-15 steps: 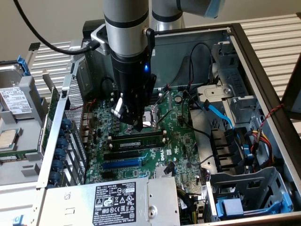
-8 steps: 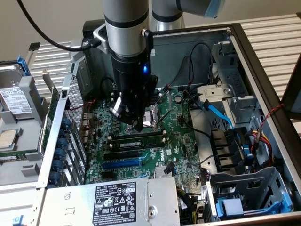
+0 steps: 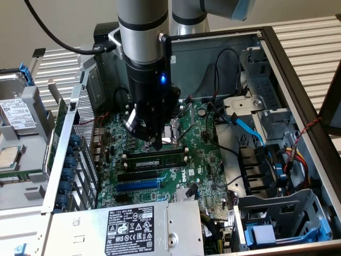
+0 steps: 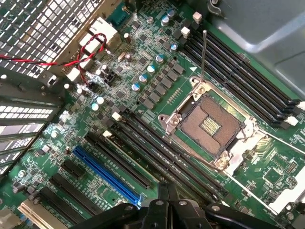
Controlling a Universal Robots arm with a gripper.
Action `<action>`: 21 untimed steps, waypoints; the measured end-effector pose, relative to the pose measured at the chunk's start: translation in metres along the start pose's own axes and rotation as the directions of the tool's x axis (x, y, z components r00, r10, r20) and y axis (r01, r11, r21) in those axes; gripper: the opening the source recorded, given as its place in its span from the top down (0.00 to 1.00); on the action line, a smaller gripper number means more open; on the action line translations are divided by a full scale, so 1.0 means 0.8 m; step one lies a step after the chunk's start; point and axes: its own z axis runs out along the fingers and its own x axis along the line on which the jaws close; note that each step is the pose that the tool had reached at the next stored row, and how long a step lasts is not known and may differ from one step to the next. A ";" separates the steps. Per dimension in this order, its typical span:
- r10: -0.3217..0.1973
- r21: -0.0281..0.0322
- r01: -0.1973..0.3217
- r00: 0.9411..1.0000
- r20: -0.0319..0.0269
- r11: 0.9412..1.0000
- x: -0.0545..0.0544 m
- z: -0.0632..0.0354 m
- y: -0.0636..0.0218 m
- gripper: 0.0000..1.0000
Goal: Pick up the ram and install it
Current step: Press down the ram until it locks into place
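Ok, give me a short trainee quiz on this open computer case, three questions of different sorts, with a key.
1. True or false: the hand stands wide open above the motherboard.
2. Where is the ram? A: along the black slots beside the CPU socket. B: on top of the power supply. C: outside the case.
3. Fill in: the long expansion slot among the black ones is coloured ___.

Key: 1 false, the hand is shut; 2 A; 3 blue.

light: bright, even | shadows: soft | focus: fairly sharp
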 end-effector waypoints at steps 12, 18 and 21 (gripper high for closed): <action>0.149 0.003 -0.149 0.989 -0.001 0.989 0.000 0.000 0.000 0.89; 0.228 0.003 -0.228 0.974 0.000 0.974 0.000 0.000 0.000 0.89; 0.266 0.003 -0.266 0.964 0.000 0.964 0.000 0.000 0.000 0.89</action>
